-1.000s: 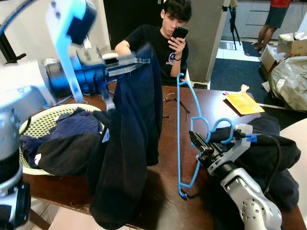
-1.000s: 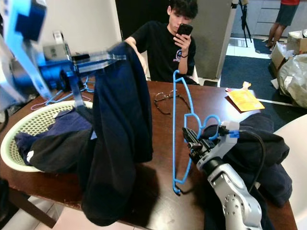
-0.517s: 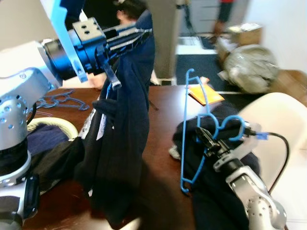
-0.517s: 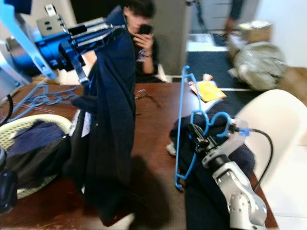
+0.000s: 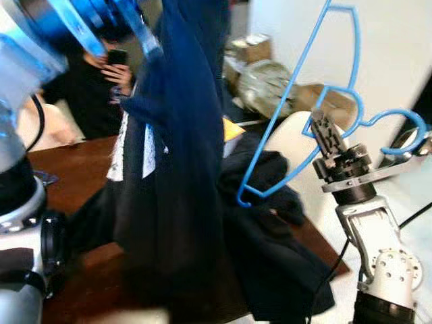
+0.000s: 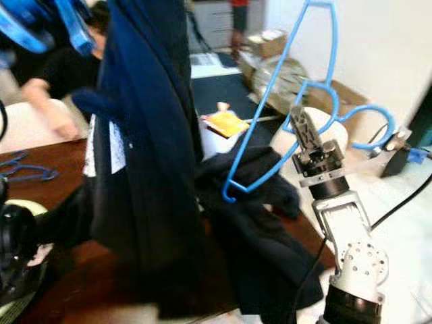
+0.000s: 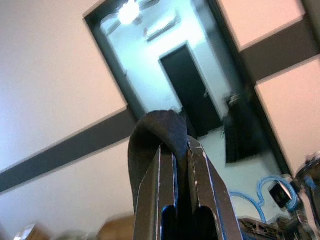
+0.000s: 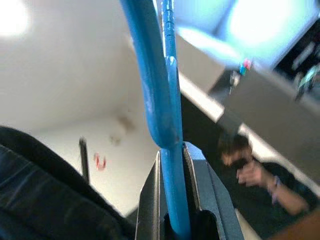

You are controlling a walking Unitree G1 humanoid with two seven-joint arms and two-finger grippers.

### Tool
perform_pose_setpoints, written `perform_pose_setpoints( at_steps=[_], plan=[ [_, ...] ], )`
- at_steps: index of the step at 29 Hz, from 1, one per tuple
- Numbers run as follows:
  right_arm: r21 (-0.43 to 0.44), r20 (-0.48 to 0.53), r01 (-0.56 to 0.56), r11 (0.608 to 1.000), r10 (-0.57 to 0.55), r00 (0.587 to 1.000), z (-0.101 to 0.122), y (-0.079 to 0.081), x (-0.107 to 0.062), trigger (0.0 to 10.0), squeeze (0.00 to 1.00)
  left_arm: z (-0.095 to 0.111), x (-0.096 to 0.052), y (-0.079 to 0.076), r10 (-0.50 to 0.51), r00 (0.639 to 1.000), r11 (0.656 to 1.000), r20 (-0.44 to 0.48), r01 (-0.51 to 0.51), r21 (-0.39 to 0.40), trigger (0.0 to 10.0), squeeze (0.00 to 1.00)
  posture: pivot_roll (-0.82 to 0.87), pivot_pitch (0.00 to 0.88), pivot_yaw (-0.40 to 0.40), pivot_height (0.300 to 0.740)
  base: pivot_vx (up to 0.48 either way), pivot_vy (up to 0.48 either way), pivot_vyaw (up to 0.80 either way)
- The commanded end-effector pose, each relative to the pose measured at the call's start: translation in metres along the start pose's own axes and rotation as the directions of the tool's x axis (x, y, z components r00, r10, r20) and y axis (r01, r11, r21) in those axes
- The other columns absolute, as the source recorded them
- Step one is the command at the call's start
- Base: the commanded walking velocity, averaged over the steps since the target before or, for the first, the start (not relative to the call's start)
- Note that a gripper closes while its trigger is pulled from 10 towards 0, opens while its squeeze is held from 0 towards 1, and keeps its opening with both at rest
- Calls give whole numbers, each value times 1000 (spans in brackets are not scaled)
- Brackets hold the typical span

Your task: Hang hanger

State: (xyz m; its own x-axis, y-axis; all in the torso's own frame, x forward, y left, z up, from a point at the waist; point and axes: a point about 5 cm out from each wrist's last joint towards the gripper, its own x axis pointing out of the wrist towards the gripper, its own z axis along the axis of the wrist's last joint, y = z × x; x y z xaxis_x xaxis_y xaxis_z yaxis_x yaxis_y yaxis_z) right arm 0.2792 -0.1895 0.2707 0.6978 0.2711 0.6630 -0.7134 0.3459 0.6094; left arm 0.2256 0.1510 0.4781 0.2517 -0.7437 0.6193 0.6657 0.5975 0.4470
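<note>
Right gripper (image 5: 322, 132) clamped on blue hanger (image 5: 297, 115), raised beside the white wall (hook pointing right). Left gripper (image 7: 175, 150) pinched shut on dark garment (image 5: 177, 169), dangling over table (image 5: 74, 162).

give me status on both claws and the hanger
Right claw shut on blue hanger, raised. Left claw shut on dark navy garment. Garment hangs beside hanger, not yet on it.

The dark garment (image 5: 172, 175) runs off the frame's top edge, hiding part of the seated person (image 5: 91, 88). The blue hanger (image 6: 307, 88) is cropped at top right.
</note>
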Motion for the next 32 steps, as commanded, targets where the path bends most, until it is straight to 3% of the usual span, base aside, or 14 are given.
perform_pose_setpoints(
  at_steps=[1, 8, 11, 12, 13, 14, 15, 16, 19, 20, 26, 32],
  plan=[
    [-26, 36, -4, 1000, 5, 999, 11, 5, 5, 10000, 0, 22, 2, 7, 28, 995, 999, 92, -31, 27, 0, 0, 55, 0, 42, 740, 0, 0, -800],
    [-76, 77, 72, 994, -66, 995, 23, -2, 9, 10000, 0, 30, 8, 11, 38, 989, 999, 143, -38, -5, 0, 0, 59, 0, 45, 740, 0, 0, -800],
    [-181, 40, 176, 968, -171, 984, 26, -15, 7, 10000, 0, 13, 12, 9, 48, 991, 995, 127, -37, -89, 0, 0, 54, 0, 46, 740, 0, 0, -800],
    [-246, 20, 227, 942, -229, 973, 25, -22, 5, 10000, 0, 4, 13, 8, 56, 992, 991, 113, -42, -125, 1333, 0, 48, 0, 48, 740, 0, 0, -800],
    [-246, 20, 227, 942, -229, 973, 25, -22, 5, 10000, 0, 4, 13, 8, 56, 992, 991, 113, -42, -125, 1333, 0, 48, 0, 48, 740, 0, 0, -800],
    [-272, 11, 259, 927, -266, 964, 24, -28, 3, 10000, 0, -6, 14, 6, 62, 993, 988, 96, -47, -150, 3333, 0, 48, 0, 48, 740, 0, 0, -800],
    [-306, -1, 295, 905, -310, 951, 22, -33, 0, 10000, 0, -16, 14, 2, 64, 994, 981, 86, -46, -189, 4196, 0, 47, 0, 51, 740, 0, 0, -800],
    [-313, -6, 315, 896, -334, 943, 20, -36, -2, 10000, 0, -23, 15, -2, 66, 995, 972, 79, -46, -229, 8431, 0, 43, 0, 52, 740, 0, 0, -800],
    [-322, -12, 327, 888, -350, 937, 18, -38, -4, 10000, 0, -30, 16, -7, 62, 995, 964, 75, -40, -262, 8431, 0, 44, 0, 54, 740, 0, 0, -800],
    [-331, -19, 332, 884, -357, 934, 16, -39, -5, 10000, 0, -40, 16, -14, 68, 996, 950, 65, -45, -309, 10000, 0, 44, 0, 56, 740, 0, 0, -800],
    [-340, -30, 329, 881, -360, 932, 11, -38, -4, 10000, 0, -71, 17, -32, 114, 993, 908, 26, -94, -408, 10000, 0, 45, 0, 53, 740, 0, 0, -800],
    [-350, -38, 321, 880, -356, 934, 8, -37, -1, 10000, 0, -88, 20, -46, 152, 988, 875, 15, -127, -466, 10000, 0, 47, 0, 48, 740, 0, 0, -800]
  ],
)
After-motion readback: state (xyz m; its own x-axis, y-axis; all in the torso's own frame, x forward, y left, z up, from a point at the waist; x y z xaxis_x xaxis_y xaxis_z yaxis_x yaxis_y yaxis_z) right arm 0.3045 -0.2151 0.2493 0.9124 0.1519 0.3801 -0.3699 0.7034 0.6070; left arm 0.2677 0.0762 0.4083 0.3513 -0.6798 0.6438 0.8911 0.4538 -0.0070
